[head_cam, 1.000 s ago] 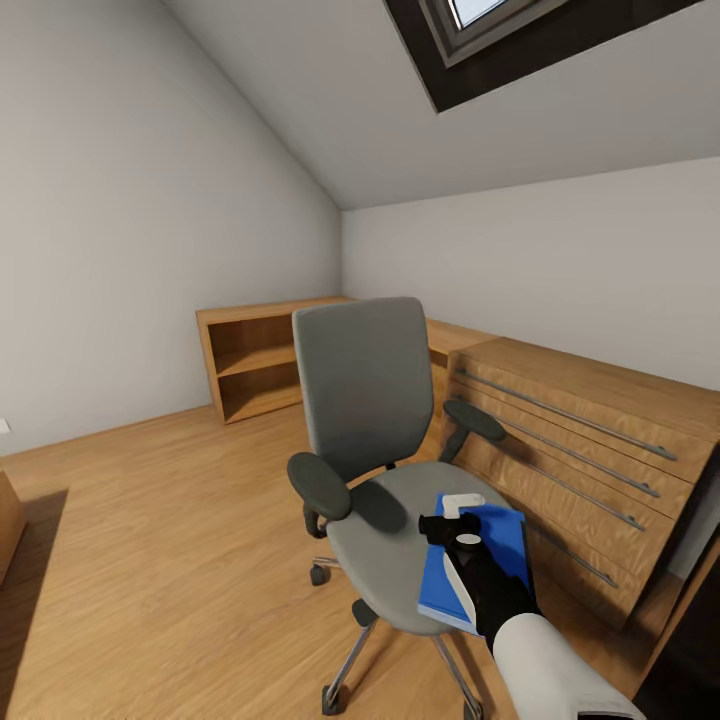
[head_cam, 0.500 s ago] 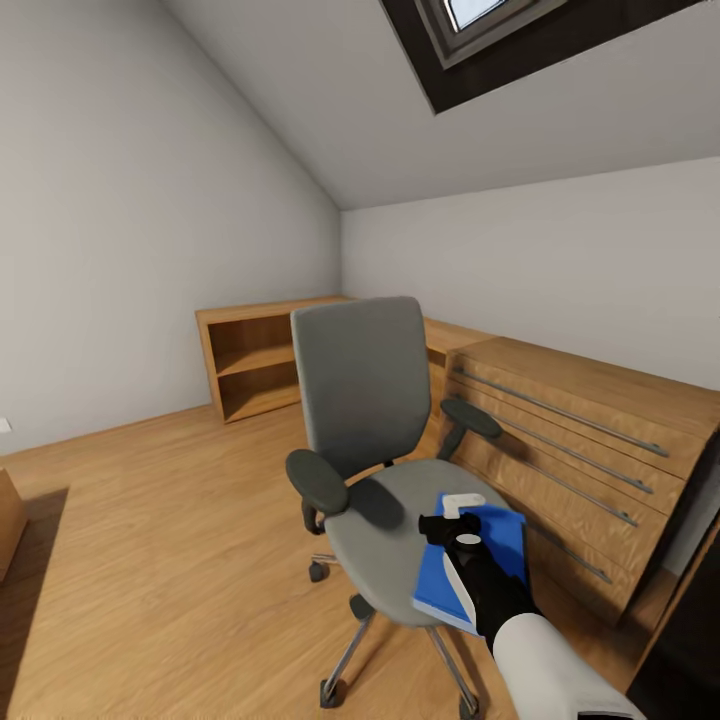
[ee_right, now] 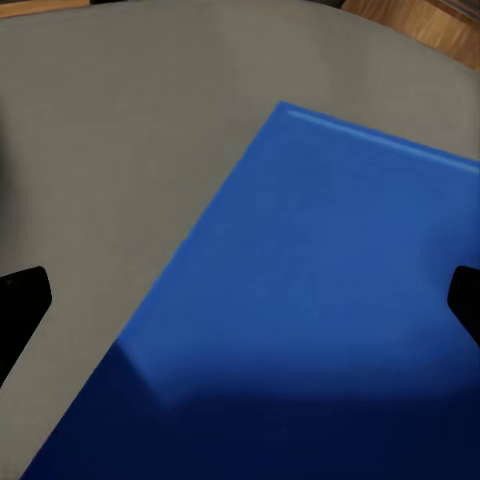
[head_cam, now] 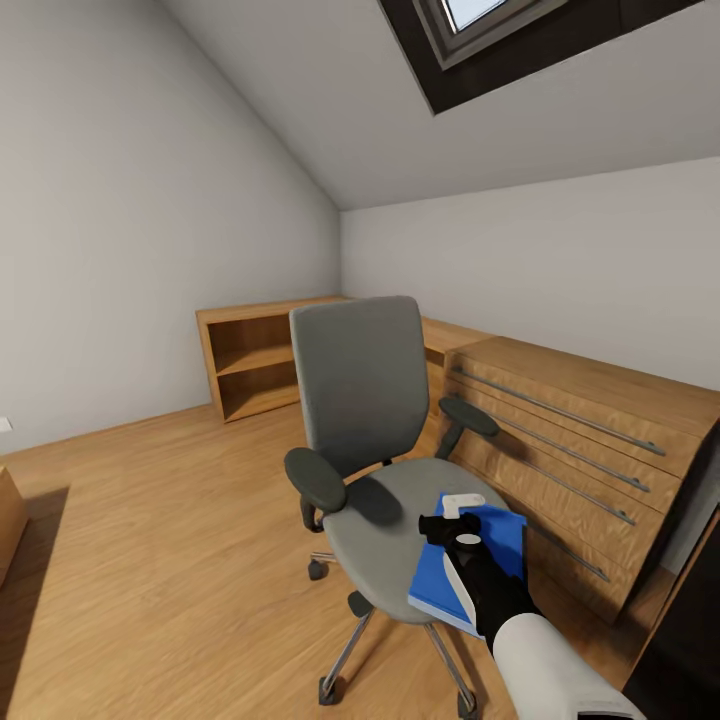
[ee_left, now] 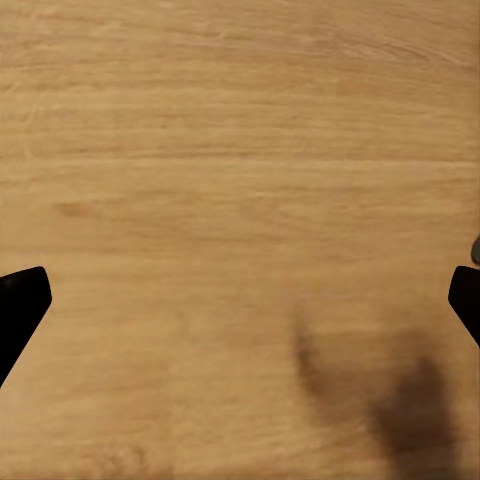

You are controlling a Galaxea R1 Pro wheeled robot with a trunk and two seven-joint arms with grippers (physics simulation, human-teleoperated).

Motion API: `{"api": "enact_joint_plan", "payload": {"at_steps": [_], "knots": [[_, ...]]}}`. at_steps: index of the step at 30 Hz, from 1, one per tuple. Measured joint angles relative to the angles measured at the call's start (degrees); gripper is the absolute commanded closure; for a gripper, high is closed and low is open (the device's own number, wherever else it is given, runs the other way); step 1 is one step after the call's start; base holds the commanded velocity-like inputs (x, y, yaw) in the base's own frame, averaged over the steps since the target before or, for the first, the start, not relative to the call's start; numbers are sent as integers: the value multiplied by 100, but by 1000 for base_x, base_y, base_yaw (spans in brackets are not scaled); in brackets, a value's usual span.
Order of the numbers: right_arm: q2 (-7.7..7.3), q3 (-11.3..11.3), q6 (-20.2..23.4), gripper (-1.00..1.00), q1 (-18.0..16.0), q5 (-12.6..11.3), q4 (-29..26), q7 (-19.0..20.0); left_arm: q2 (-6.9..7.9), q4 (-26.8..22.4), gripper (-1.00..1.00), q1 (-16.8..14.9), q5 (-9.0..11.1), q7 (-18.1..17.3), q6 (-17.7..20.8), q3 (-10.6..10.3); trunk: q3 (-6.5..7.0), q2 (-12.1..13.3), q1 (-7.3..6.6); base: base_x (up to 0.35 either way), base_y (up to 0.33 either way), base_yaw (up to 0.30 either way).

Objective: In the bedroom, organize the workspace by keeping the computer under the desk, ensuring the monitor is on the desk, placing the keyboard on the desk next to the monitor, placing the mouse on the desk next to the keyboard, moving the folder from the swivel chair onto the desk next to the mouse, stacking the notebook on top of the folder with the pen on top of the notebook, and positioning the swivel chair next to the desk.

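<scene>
Robot arm is hovering over a blue folder on a grey chair.

The wooden floor (head_cam: 150,520) is lying under everything, and a long wooden drawer chest (head_cam: 580,450) is standing just beside the swivel chair (head_cam: 365,400). The folder (head_cam: 500,545) is lying flat on the right front part of the chair seat. The right gripper (ee_right: 240,300) is hanging just above the folder with its fingers spread wide apart, holding nothing. The left gripper (ee_left: 240,305) is pointing down at the floor, fingers spread wide too.
</scene>
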Motion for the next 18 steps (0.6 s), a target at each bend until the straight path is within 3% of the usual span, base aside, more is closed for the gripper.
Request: {"api": "enact_joint_plan", "payload": {"at_steps": [13, 18], "knots": [[0, -5, -11, -100, 1, -10, -1, 0, -3, 0, -100, 0, 0, 0, 0, -3, 0, 0, 0, 0, 0, 0], [-1, -13, -15, -100, 2, -20, -1, 0, -2, -1, -100, 0, 0, 0, 0, -1, 88, 199, -109, 0, 0, 0]]}}
